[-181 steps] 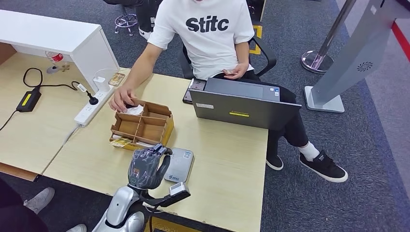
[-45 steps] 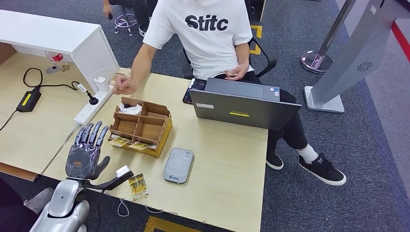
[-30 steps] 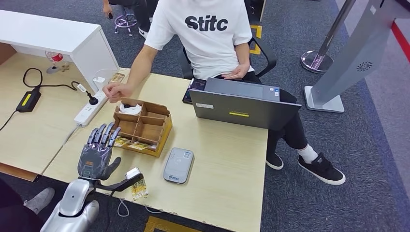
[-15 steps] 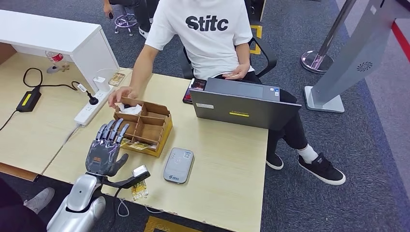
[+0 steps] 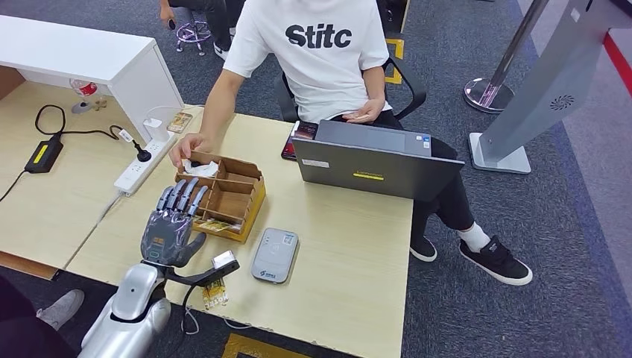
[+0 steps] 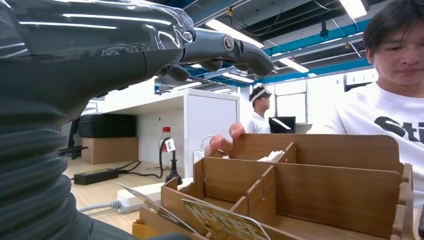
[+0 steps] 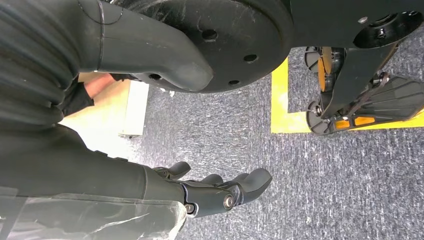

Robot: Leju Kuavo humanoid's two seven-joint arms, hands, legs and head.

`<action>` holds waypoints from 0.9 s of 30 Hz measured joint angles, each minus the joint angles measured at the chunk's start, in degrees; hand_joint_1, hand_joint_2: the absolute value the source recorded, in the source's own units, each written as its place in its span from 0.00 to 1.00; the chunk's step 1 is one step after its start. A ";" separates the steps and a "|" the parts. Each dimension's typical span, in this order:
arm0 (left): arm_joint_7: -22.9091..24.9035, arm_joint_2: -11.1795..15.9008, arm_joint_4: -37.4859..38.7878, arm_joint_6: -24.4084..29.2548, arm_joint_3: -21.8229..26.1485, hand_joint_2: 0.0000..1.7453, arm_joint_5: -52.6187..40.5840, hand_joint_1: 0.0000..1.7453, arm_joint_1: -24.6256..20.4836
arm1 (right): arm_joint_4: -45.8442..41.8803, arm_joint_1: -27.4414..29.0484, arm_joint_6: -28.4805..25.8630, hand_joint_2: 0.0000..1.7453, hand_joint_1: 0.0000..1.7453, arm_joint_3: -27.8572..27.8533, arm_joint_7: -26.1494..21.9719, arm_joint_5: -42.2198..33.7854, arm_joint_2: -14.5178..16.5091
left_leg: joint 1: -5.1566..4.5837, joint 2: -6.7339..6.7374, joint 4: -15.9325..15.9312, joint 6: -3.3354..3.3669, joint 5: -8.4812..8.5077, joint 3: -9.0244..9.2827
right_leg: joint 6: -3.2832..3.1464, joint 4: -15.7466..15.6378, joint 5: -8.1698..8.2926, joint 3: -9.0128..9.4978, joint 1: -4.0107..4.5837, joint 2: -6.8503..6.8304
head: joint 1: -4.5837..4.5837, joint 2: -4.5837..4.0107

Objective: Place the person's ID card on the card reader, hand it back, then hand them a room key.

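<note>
One robot hand [image 5: 170, 227] hovers beside one card reader [image 5: 275, 255], fingers spread.

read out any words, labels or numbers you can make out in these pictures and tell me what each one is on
"Stitc": on the person's white T-shirt, across the chest.
"Sti": the same shirt print, cut off at the picture's edge, in the left wrist view.
Yellow sticker on the laptop: too small to read.
Card reader: markings too small to read.
Cards in the wooden organizer: print blurred.
</note>
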 joint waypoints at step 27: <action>-0.53 -0.23 3.57 -0.23 -0.34 1.00 2.33 0.00 0.02 | 0.00 0.01 0.05 1.00 0.00 -0.72 0.43 0.38 0.00 | 0.00 0.00 0.00 0.00 0.00 -0.01 | 0.00 0.00 0.00 0.00 0.00 0.00 | -0.01 0.00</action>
